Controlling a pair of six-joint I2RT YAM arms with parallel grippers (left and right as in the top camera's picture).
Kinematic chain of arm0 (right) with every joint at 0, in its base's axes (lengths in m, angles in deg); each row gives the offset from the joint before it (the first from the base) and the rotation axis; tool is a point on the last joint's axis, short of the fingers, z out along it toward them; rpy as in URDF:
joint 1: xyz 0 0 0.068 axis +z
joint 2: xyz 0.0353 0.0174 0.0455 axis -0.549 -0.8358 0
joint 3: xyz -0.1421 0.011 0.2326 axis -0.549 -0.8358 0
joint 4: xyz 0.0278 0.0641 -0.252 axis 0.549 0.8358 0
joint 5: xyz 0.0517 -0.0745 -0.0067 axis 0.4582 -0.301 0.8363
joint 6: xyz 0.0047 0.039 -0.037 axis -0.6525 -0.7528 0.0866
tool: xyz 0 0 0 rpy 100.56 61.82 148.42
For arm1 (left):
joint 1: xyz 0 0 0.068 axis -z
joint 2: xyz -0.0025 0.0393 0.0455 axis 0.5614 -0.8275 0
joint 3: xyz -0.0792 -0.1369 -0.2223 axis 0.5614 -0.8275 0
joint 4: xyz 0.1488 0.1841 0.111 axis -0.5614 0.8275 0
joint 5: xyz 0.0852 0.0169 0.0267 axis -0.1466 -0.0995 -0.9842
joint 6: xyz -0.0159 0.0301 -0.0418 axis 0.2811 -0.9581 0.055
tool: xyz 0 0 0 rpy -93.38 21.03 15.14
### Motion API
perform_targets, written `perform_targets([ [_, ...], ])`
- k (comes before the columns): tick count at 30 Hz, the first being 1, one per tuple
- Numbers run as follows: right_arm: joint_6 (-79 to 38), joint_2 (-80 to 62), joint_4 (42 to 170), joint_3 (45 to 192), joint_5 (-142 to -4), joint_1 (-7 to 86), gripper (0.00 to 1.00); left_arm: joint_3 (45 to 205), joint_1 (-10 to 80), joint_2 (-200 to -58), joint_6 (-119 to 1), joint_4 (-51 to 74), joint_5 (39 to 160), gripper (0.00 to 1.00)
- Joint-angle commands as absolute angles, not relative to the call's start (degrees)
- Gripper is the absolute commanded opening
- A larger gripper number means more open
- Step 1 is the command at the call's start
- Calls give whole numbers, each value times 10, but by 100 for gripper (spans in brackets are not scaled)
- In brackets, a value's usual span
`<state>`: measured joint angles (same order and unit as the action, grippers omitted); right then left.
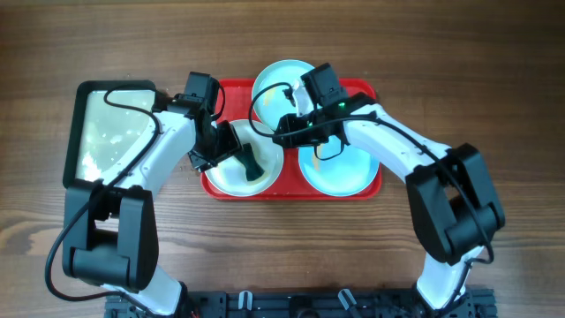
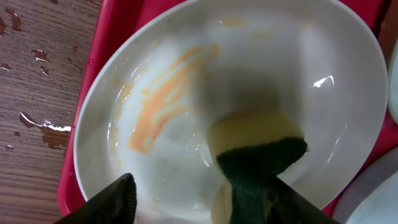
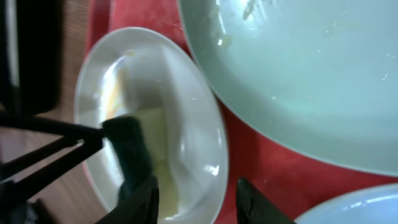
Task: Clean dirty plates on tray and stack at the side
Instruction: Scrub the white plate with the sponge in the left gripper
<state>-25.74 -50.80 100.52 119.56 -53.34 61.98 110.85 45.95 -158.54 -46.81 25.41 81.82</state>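
On the tray (image 1: 291, 193), the white plate (image 1: 229, 178) holds an orange smear (image 2: 165, 99) and a sponge (image 1: 254, 166) below the open left gripper (image 1: 243, 159). The right gripper (image 3: 198, 193) has its fingers apart astride the plate's rim. Two turquoise plates (image 1: 340, 172) share the tray.

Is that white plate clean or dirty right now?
Dirty: orange smears streak the inside of the white plate, beside the sponge resting in it.
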Motion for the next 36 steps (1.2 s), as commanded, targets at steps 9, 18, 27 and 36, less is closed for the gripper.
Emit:
perform_targets([
  [9,-306,-542,991,1206,-572,635,38,1106,459,-1572,-469,254,830,65],
  [18,-322,-559,996,1206,-634,660,28,1093,476,-1574,-469,243,830,57],
  [27,-345,-569,991,1206,-630,660,13,1023,538,-1574,-464,118,830,52],
  [36,-352,-569,990,1206,-629,659,11,1014,539,-1574,-465,113,647,4],
])
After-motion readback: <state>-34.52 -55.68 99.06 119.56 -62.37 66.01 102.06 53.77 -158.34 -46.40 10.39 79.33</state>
